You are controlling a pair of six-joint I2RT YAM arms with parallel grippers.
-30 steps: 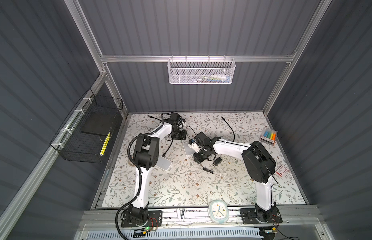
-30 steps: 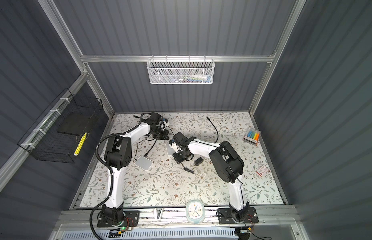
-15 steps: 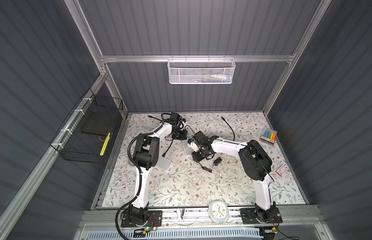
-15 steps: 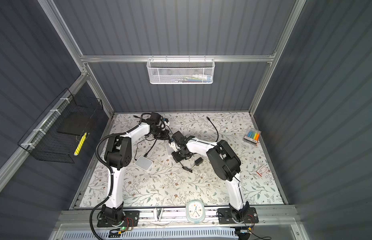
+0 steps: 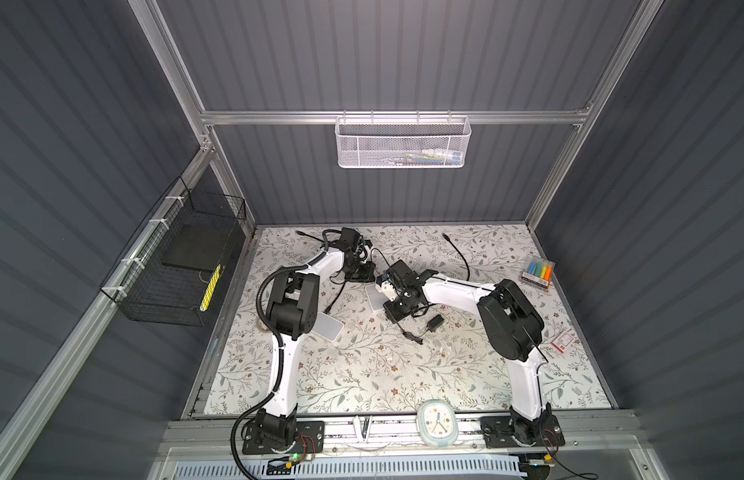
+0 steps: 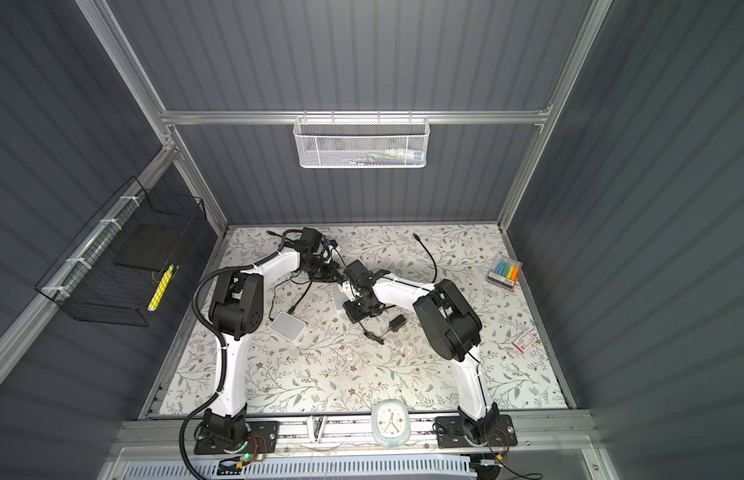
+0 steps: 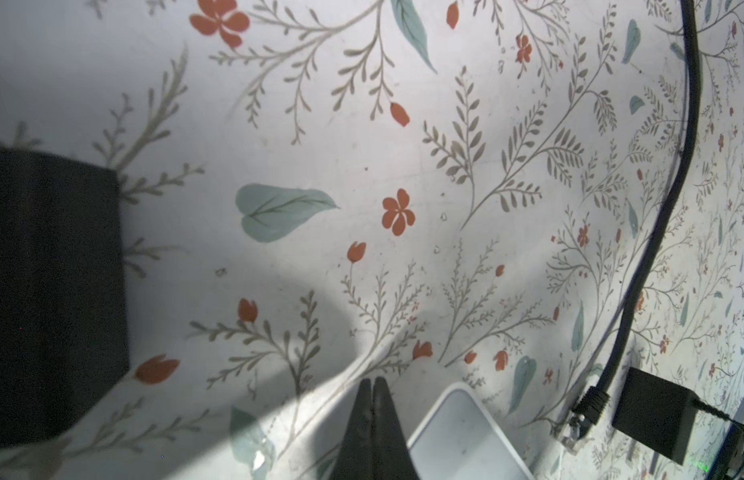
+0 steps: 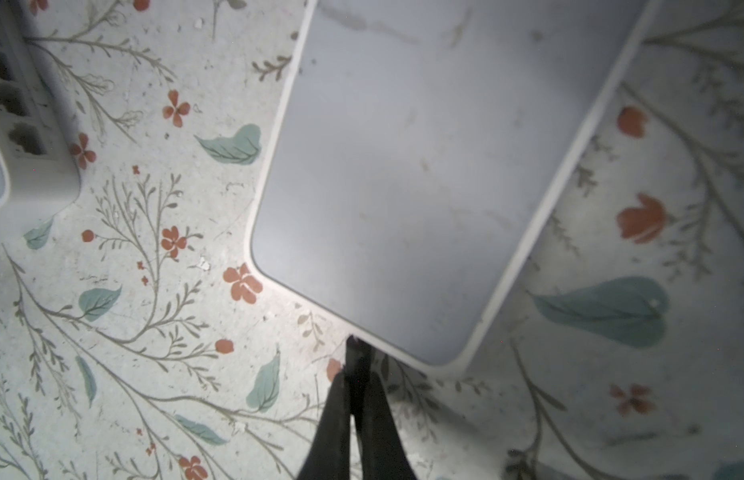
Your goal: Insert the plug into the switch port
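In the right wrist view my right gripper (image 8: 357, 376) is shut on a thin black plug (image 8: 357, 353). The plug sticks out past the fingertips, and its tip touches the near edge of a flat white switch (image 8: 424, 166); that switch's ports are hidden. Both top views show this gripper (image 5: 393, 309) (image 6: 353, 309) low over the switch (image 5: 372, 296) (image 6: 336, 297) at mid-table. My left gripper (image 7: 372, 380) is shut and empty, just above the mat beside a corner of the switch (image 7: 457, 436). It sits behind the switch in a top view (image 5: 364, 276).
A second white box (image 8: 25, 137) (image 5: 330, 328) showing a row of ports lies nearby, half under my left elbow. A black adapter (image 7: 652, 415) (image 5: 434, 322) and a black cable with a clear connector (image 7: 573, 428) lie on the floral mat. Markers (image 5: 538, 272), a card (image 5: 563, 340) and a clock (image 5: 436, 424) are also on the table.
My right arm has shifted a little to the left and toward the back, with its gripper staying over the switch. The left arm has moved slightly toward the front.
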